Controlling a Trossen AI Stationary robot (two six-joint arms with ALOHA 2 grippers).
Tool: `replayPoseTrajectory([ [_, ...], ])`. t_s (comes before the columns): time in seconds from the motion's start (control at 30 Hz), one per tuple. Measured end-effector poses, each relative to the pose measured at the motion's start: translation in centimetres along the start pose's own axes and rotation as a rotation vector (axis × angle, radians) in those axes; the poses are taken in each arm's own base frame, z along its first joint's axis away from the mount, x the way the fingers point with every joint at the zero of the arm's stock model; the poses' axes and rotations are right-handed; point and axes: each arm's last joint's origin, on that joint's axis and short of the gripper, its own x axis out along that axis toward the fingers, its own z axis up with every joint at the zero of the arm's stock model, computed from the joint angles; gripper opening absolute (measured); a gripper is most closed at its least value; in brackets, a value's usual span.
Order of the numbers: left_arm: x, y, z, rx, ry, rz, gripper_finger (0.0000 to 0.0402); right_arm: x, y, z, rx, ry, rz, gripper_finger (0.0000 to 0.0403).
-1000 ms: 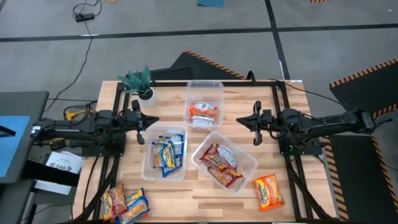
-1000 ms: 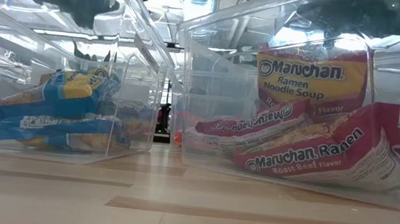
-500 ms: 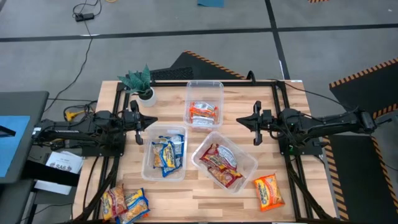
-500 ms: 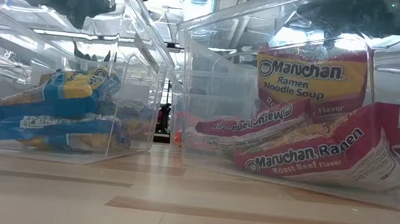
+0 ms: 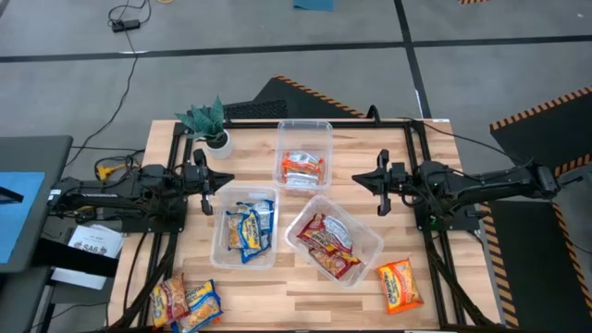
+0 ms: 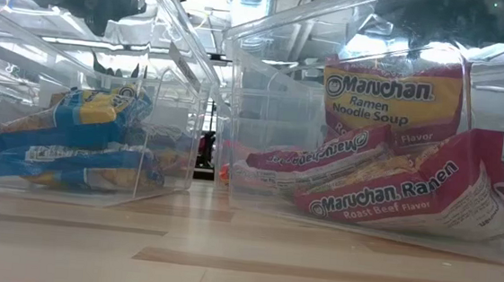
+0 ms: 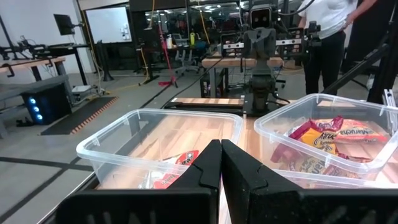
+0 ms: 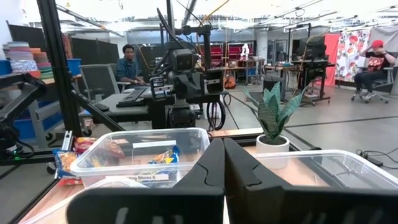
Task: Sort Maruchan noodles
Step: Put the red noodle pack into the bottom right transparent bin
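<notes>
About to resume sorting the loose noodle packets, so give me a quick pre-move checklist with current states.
1. Left tool empty, shut: ok.
2. Right tool empty, shut: ok.
3. Clear plastic bin with blue packets holds only blue: ok.
4. Clear bin with maroon packets holds only maroon: ok.
5. Orange-yellow packet loose near the table's right front: not ok.
6. Loose packets at the left front corner: not ok.

Three clear bins (image 5: 304,129) hold sorted noodle packets (image 5: 303,166) at the table (image 5: 277,282) centre; loose packets (image 5: 185,302) lie at seven and five o'clock; both arms wait aside.
</notes>
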Motion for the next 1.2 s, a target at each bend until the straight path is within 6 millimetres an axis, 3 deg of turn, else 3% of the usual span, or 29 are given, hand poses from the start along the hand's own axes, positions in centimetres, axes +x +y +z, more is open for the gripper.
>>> replayPoseTrajectory([
  [1.2,0.0,0.0,0.0,-0.015,0.0,0.001,0.0,0.0,-0.02,0.02,0.052,-0.002,-0.001,0.0014],
])
